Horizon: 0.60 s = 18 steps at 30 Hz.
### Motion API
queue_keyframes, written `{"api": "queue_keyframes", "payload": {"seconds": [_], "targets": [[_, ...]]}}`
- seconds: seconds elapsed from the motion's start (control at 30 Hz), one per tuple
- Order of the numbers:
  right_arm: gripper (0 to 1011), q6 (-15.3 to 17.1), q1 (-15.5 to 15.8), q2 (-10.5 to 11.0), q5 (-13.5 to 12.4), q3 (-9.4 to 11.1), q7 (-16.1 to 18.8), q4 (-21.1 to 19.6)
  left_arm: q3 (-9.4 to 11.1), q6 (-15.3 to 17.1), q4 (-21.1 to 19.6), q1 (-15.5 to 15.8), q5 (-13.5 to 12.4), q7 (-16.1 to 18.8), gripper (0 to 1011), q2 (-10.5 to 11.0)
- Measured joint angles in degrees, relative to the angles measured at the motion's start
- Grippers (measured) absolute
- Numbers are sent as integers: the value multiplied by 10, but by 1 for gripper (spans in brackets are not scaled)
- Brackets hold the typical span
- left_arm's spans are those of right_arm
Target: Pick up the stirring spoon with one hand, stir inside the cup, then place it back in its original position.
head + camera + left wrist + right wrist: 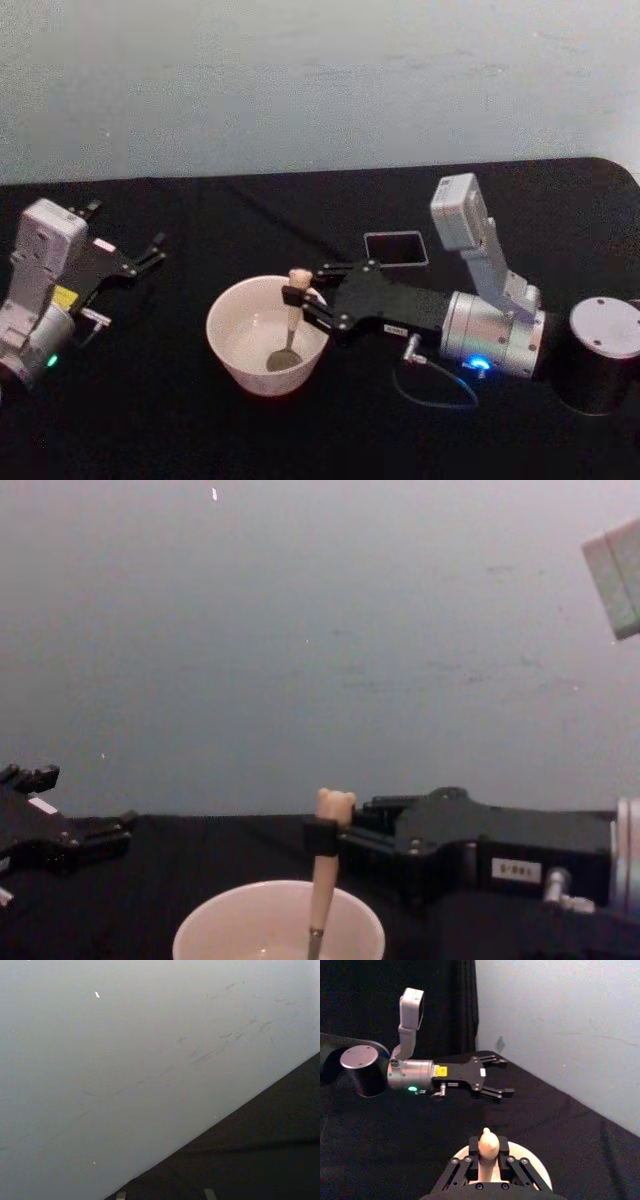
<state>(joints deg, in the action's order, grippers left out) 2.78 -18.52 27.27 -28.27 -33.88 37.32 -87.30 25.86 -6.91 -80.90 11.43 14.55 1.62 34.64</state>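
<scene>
I see the stirring spoon (291,325) standing almost upright inside the cup (245,375). Its long axis is near vertical, with the bear head up and tipped slightly toward the cup's right side and the silver bowl down on the cup's floor. My right gripper (298,298) reaches over the cup's right rim, fingers pinching the handle just under the head. The left gripper (152,250) sits well left of the cup, fingers spread.

Cut by the chest view's bottom edge: the cup (225,920) below its rim, and the stirring spoon (322,875) just past where metal begins (bowl out of frame). Hidden behind the right gripper (488,1159) at the right wrist view's bottom centre: spoon stem, most of the cup. Cropped at the chest view's left edge: left gripper (85,802).
</scene>
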Motion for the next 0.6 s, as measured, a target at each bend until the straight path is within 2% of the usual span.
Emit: {"api": "queue_keyframes", "payload": {"seconds": [0.23,0.6], "targets": [[223,1,-11,-13,0,-14,0,8,0,0,0,0,0,0,1001,0],[223,2,-43,-55,15,-33,-19,54,0,0,0,0,0,0,1001,0]]}}
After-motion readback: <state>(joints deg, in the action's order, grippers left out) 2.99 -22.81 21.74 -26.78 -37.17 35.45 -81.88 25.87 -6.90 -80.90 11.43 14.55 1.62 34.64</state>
